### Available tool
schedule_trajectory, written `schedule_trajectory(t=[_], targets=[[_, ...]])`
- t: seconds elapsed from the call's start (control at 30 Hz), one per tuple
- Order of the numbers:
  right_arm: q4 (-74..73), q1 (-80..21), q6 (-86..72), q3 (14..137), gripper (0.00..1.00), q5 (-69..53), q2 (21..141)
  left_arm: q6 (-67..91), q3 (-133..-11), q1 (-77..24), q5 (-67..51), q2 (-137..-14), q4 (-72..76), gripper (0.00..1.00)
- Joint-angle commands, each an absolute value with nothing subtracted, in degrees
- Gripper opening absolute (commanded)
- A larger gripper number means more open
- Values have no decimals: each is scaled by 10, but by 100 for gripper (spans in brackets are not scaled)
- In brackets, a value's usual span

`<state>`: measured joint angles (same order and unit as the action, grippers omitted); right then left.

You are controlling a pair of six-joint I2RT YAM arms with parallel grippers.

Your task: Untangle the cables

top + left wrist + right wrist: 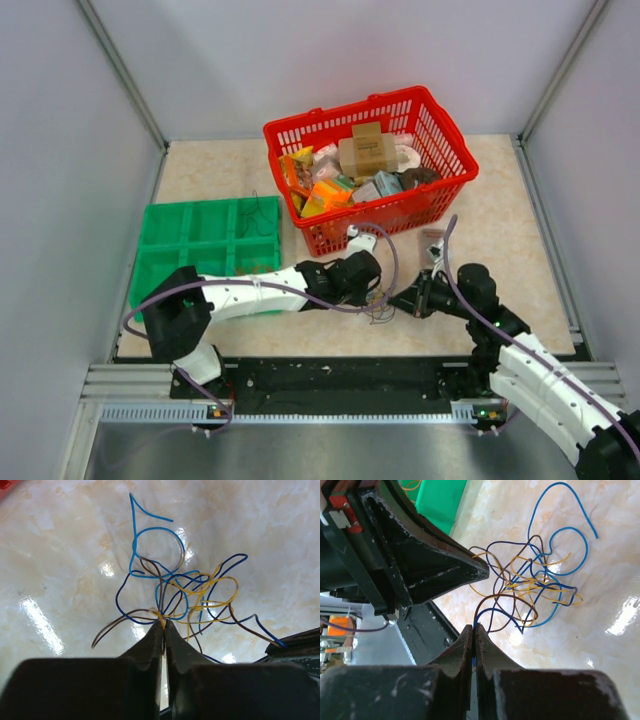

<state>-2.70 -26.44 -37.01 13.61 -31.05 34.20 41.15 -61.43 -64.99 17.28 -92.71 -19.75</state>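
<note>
The cables (190, 587) hang as a small loose knot of light blue, dark blue, yellow and brown strands above the marbled tabletop (65, 570), just ahead of the two arms and between their tips. The left gripper (163, 625) has its jaws pressed nearly together at the near edge of the knot, where a yellow strand and a brown one meet its tips. It appears to pinch them, though which strand is truly caught is hard to tell. The right gripper (474, 628) is closed too, with a dark blue and a brown strand running into its tips from the other side (the left gripper looms just beside it in the right wrist view).

The step in hand looks like drawing the knot apart from two holds. To do it well, the arms should part slowly and stay low over the tabletop, so that loops slide open rather than cinch. If both grippers hold the same brown strand, pulling would only tighten the knot, and one would need to release and pick another colour. The wires look fine and springy, so a firm pinch matters. The outer light blue loop lies freest and probably comes away first.
</note>
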Motion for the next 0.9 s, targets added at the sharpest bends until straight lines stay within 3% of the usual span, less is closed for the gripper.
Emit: schedule_trajectory(t=[0.0,0.17,0.27,0.3,0.4,0.67,0.87], targets=[[-58,-261,-352,156,0,-266,336,396,-631,-650,186,-895,-200,1],[-176,-261,-352,183,4,-120,346,304,-571,-650,141,-757,-113,0],[-199,-260,-348,191,15,-70,346,270,-539,-649,103,-681,-64,0],[-200,-261,-343,195,23,-72,347,266,-539,-648,96,-665,-64,0],[-200,-260,-322,214,40,-91,352,266,-551,-645,79,-632,-77,0],[-114,-261,-245,255,60,-285,316,261,-580,-643,57,-602,-84,0],[-34,-261,-288,274,62,-316,361,219,-592,-644,-14,-601,-71,0]])
